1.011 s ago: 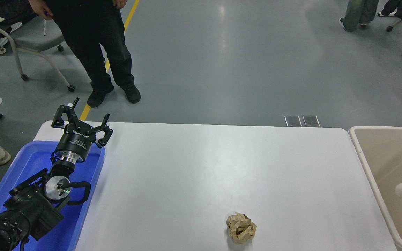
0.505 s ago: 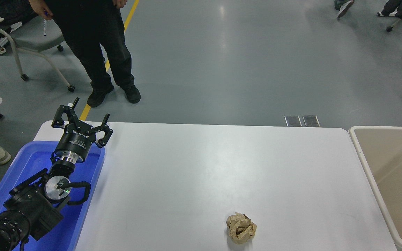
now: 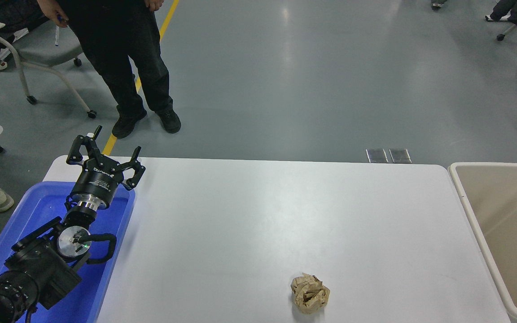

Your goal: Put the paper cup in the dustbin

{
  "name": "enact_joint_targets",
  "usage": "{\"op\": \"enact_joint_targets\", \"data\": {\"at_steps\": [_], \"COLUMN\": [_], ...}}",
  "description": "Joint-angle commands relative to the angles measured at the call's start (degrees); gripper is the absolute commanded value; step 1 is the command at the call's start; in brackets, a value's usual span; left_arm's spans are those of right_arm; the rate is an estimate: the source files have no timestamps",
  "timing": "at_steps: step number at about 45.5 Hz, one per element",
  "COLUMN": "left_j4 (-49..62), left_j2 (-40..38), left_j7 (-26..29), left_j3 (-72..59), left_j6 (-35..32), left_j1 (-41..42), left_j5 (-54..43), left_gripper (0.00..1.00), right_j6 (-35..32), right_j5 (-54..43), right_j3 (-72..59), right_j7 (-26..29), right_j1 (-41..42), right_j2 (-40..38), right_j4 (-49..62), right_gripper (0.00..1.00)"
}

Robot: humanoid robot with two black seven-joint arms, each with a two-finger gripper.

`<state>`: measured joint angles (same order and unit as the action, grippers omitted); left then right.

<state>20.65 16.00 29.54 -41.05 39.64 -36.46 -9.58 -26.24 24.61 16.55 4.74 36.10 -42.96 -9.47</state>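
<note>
— How was the arm posed?

— The black left arm was seen stretched up from the lower left corner over the bright blue plastic tray point(image 3: 106, 269), its forearm angled away from the camera. The left claw point(image 3: 105, 158) was held above the tray's far edge, near the far left corner of the white worktop point(image 3: 263, 215), with its black fingers point(image 3: 135, 168) spread wide and nothing between them. The right arm and its claw were not in view.

— And where was the paper cup?

— It could not be seen anywhere. The large beige rectangular plastic dustbin point(image 3: 465, 197) was placed against the worktop's right end, and only smooth bare walls were shown in the part of it in view. A crumpled brown paper ball point(image 3: 310, 293) was left near the worktop's front edge, well apart from the bin. A person in dark trousers point(image 3: 128, 58) was seen standing on the grey floor beyond the far left corner.
</note>
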Motion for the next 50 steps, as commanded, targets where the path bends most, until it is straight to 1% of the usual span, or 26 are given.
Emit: {"op": "enact_joint_targets", "data": {"at_steps": [1,7,12,16,22,26,30,40,50], "left_j4": [0.0,0.0,0.0,0.0,0.0,0.0,0.0,0.0,0.0], "left_j2": [0.0,0.0,0.0,0.0,0.0,0.0,0.0,0.0,0.0], "left_j7": [0.0,0.0,0.0,0.0,0.0,0.0,0.0,0.0,0.0], "left_j3": [0.0,0.0,0.0,0.0,0.0,0.0,0.0,0.0,0.0], "left_j6": [0.0,0.0,0.0,0.0,0.0,0.0,0.0,-0.1,0.0], "left_j1": [0.0,0.0,0.0,0.0,0.0,0.0,0.0,0.0,0.0], "left_j5": [0.0,0.0,0.0,0.0,0.0,0.0,0.0,0.0,0.0], "left_gripper": [1.00,1.00,1.00,1.00,1.00,1.00,1.00,1.00,1.00], "right_j6": [-11.2,-11.2,-10.6,-10.1,-8.8,-7.3,-4.4,4.4,10.4], "right_j5": [0.0,0.0,-0.2,-1.1,-5.0,-7.7,-9.2,-12.3,-14.1], "right_j3": [3.3,5.2,5.8,5.9,6.3,6.2,6.3,6.1,6.2], "right_j7": [-0.1,-1.0,-2.9,-3.9,-6.4,-8.6,-10.1,-10.3,-10.5], "right_j1": [2.8,2.9,3.1,4.1,5.5,6.1,7.2,11.0,12.9], "right_j2": [-7.7,-13.7,-16.7,-17.0,-15.9,-13.2,-10.8,-2.8,5.5], "right_j4": [-5.5,-18.1,-27.6,-31.1,-33.2,-34.7,-36.1,-38.3,-37.4], "right_gripper": [0.97,0.97,0.97,0.97,0.97,0.97,0.97,0.98,0.98]}}
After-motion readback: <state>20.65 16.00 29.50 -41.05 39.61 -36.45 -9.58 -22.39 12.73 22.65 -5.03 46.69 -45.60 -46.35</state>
